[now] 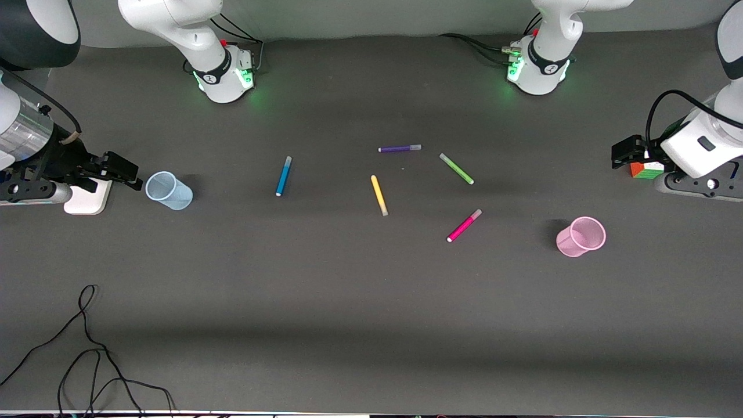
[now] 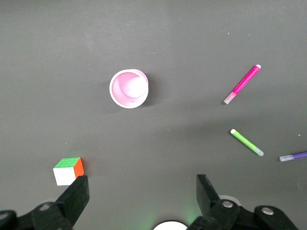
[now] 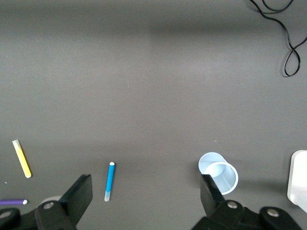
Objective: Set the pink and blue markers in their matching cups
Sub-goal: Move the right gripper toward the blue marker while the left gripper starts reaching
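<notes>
From the front, five markers lie scattered mid-counter [image 1: 371,302]: the blue marker [image 1: 283,176] toward the right arm's end, the pink marker [image 1: 464,225] nearer the camera toward the left arm's end. The blue cup [image 1: 168,190] stands upright just beside the right hand [image 1: 125,172]; the pink cup [image 1: 581,236] stands upright near the left hand [image 1: 624,155].

In the left wrist view the left hand [image 2: 141,194] hangs open over bare counter, near a colored cube [image 2: 68,170].

In the right wrist view the right hand [image 3: 146,196] is open too, holding nothing.
</notes>
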Tool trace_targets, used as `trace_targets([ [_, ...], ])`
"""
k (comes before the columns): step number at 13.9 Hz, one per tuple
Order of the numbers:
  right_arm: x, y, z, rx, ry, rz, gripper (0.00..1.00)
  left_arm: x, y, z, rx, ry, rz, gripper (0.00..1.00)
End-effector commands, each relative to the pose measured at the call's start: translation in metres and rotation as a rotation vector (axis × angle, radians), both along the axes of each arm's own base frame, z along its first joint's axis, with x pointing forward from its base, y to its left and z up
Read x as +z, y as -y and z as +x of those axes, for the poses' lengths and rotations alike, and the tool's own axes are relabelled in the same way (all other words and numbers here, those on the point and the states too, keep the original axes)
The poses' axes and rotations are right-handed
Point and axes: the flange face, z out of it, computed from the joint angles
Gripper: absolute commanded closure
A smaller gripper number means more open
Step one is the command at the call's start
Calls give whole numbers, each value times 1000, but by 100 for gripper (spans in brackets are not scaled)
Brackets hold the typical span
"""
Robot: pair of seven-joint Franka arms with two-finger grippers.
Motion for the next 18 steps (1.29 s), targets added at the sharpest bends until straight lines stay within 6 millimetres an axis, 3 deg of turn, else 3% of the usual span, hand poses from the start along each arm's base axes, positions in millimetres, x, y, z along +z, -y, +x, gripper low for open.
trace_targets([
  [1,2,3,-1,31,-18,-32,0,5,-1,0,8,-4,4,1],
  [6,-12,-4,4,25,-47,-35,0,2,1,1,-2,-20,3,1],
  [10,-60,-25,17,0,-137,-40,0,1,14,1,-25,-21,4,1],
  [12,-102,-55,12,2,-237,-34,0,-4,27,4,-48,-18,2,1],
  [14,-159,-80,8,-7,-343,-40,0,-2,70,-3,-130,-16,4,1],
  [16,-218,-92,5,-47,-431,48,0,-3,109,-13,-233,-23,-3,1],
  [18,-268,-109,-11,-61,-496,52,0,-10,147,-23,-391,-38,-15,1],
])
